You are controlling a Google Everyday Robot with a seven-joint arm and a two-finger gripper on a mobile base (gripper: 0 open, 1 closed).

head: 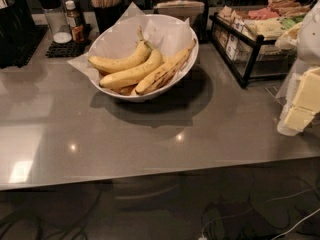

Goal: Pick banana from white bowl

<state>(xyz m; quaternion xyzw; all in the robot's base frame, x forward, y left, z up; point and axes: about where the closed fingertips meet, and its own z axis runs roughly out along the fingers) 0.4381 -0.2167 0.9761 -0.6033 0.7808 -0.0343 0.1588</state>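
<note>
The white bowl [192, 43], lined with crinkled white paper, stands on the grey counter at the back centre. Three bananas lie in it. The banana [164, 73] with dark brown streaks lies on the right side, its stem pointing up-right over the rim. Two cleaner yellow bananas [122, 64] lie to its left. My gripper [301, 106], white with pale yellow parts, hangs at the far right edge of the view. It is above the counter, well to the right of the bowl, and holds nothing that I can see.
A black wire rack [250, 39] of packets stands right of the bowl. A cup of stir sticks [105, 1], a shaker [55, 16] and a small bottle [75, 21] on a black mat stand behind it. The counter's front edge [150, 176] runs across below.
</note>
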